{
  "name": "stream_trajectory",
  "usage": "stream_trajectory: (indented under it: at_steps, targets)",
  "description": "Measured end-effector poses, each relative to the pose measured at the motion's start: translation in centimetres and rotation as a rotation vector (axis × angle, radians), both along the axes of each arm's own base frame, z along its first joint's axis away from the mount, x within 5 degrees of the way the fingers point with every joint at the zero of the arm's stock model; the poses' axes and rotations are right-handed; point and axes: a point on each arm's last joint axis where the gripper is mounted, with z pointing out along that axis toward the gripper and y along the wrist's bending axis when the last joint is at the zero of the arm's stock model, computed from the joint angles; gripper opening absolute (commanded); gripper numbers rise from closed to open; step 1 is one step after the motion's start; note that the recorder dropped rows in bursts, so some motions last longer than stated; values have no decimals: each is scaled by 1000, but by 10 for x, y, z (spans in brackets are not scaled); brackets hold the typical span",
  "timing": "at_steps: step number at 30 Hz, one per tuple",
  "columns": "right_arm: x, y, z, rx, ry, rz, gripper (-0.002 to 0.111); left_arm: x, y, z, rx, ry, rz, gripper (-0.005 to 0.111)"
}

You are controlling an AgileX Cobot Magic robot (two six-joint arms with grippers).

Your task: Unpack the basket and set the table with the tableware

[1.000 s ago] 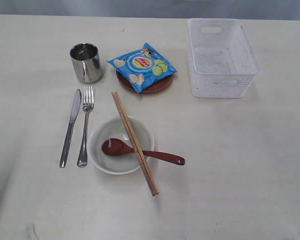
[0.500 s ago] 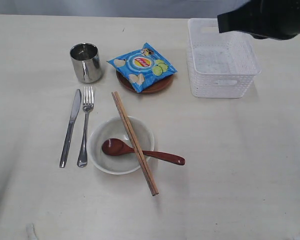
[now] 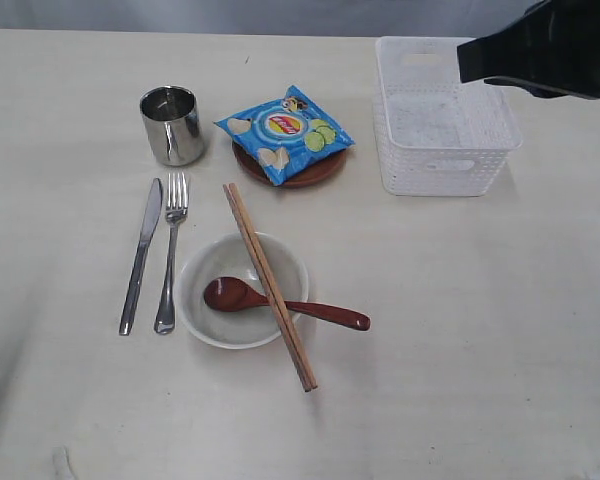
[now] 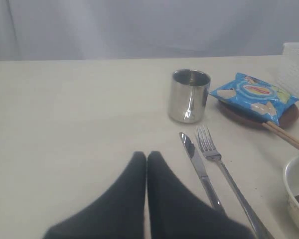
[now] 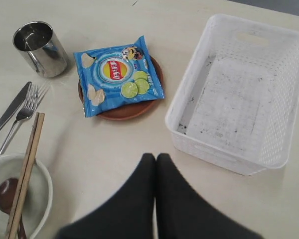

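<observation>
Looking from outside, we see the white basket (image 3: 445, 115) empty and the surface (image 3: 480, 350) set, knife (image 3: 140, 260) and fork (image 3: 168, 270) laid beside the bowl (image 3: 212, 270) as a diner would want them, the right arm (image 3: 550, 50) hanging over the basket. Our left wrist view alone shows the left hand (image 4: 146, 155) pressed together, holding nothing, near the knife. Our right wrist view adds the right hand (image 5: 155, 157), also pressed together, and the basket's bare floor.

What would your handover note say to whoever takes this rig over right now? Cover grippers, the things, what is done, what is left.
Left gripper: shut, empty, near the knife.
Right gripper: shut, empty, by the basket.
Basket empty. On the table: cup, knife, fork; spoon in bowl, chopsticks across it; chips packet on plate.
Done: unpacking, setting.
Left: likely nothing but parking the arms.
</observation>
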Motion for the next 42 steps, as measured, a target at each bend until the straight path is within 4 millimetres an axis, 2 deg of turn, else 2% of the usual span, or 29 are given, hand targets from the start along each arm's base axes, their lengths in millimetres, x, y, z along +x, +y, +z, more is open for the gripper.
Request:
stream_trajectory:
  at_steps: [4,6,7,13,19,23,31,37,42]
  targets:
    - [-9,-4,4,11,-21,0,0,0,0,0,0,0,0,0]
    - [-30,-13,12,46,-92,-2,0,0,0,0,0,0,0,0]
    - [-47,-21,19,76,-162,-4,0,0,0,0,0,0,0,0]
    - [-107,-53,20,198,-403,-63,0,0,0,0,0,0,0,0]
    - [-142,-84,4,198,-586,-292,0,0,0,0,0,0,0,0]
    - [-159,-90,-5,192,-654,-365,0,0,0,0,0,0,0,0]
    - [-183,-92,-6,207,-752,-358,0,0,0,0,0,0,0,0]
    - [-184,-92,-9,186,-744,-356,0,0,0,0,0,0,0,0]
    - [-181,-91,-28,185,-707,-352,0,0,0,0,0,0,0,0]
